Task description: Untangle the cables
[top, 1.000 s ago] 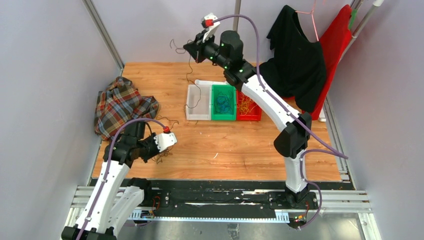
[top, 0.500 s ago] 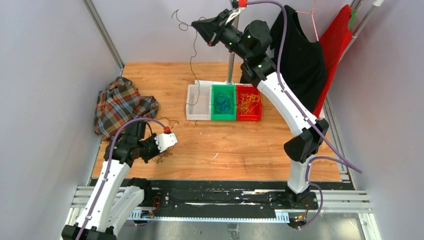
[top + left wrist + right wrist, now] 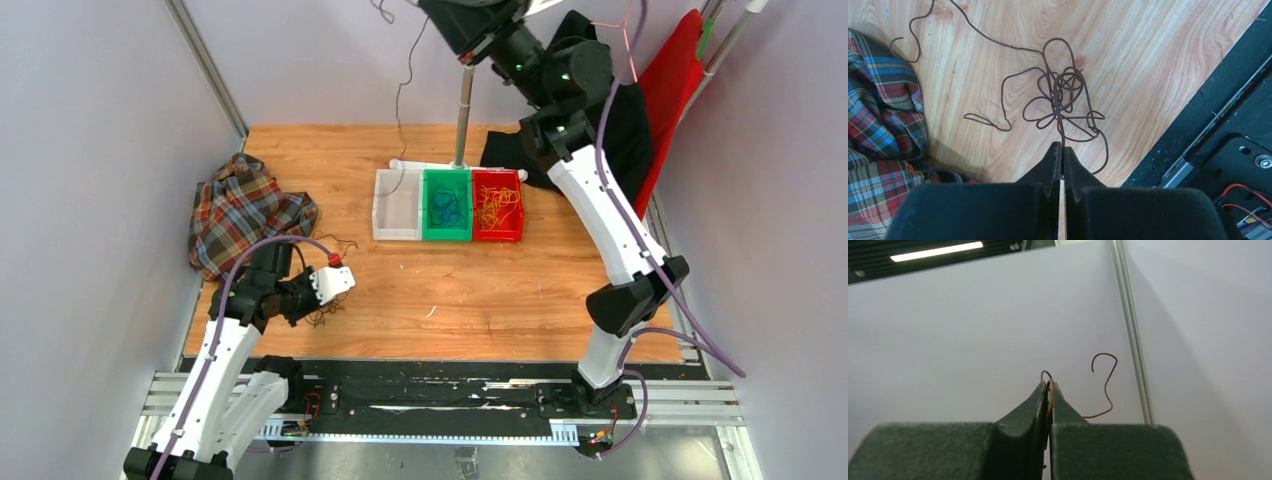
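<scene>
A robotics lab test cell: plain pale panel walls (image 3: 90,150) and aluminium posts (image 3: 205,65) box in a wooden table (image 3: 480,290); robot arms (image 3: 610,220) are bolted to an extruded metal rail (image 3: 690,385) at its near edge, purple cabling (image 3: 283,238) along them, a strip light (image 3: 935,251) overhead.

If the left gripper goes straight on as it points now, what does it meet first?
Probably the brown wire tangle on the table, right ahead of the left gripper, which pinches one strand. Depth is unclear.
</scene>
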`<state>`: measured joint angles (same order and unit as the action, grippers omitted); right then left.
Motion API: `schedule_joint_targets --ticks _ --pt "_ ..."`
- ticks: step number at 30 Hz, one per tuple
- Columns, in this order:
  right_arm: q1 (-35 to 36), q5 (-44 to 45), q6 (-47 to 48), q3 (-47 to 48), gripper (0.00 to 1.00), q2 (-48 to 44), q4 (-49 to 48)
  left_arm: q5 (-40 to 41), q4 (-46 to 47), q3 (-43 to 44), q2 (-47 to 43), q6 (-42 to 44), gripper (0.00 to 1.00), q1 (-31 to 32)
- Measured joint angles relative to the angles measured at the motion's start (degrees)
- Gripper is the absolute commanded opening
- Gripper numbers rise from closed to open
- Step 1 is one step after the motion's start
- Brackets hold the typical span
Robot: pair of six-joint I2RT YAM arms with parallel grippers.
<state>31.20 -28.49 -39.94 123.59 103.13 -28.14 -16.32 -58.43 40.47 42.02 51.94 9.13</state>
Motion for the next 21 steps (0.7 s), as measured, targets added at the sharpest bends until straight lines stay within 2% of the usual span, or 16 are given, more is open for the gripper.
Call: schedule_joint_targets --ticks 6,13,21 --pt "-3.19 0.2 -7.04 -0.57 0.01 -3.23 -6.51 -0.02 0.0 0.0 0.0 0.0 0.01 0.0" --pt "-3.21 -0.04 -6.32 -0.85 0.01 -3.48 -4.61 -0.09 0.0 0.0 -0.02 -0.02 0.01 0.0" --pt "-3.19 -1.01 -4.13 -2.95 0.01 1.27 -0.61 -0.17 0.0 0.0 -0.02 0.07 0.01 0.0"
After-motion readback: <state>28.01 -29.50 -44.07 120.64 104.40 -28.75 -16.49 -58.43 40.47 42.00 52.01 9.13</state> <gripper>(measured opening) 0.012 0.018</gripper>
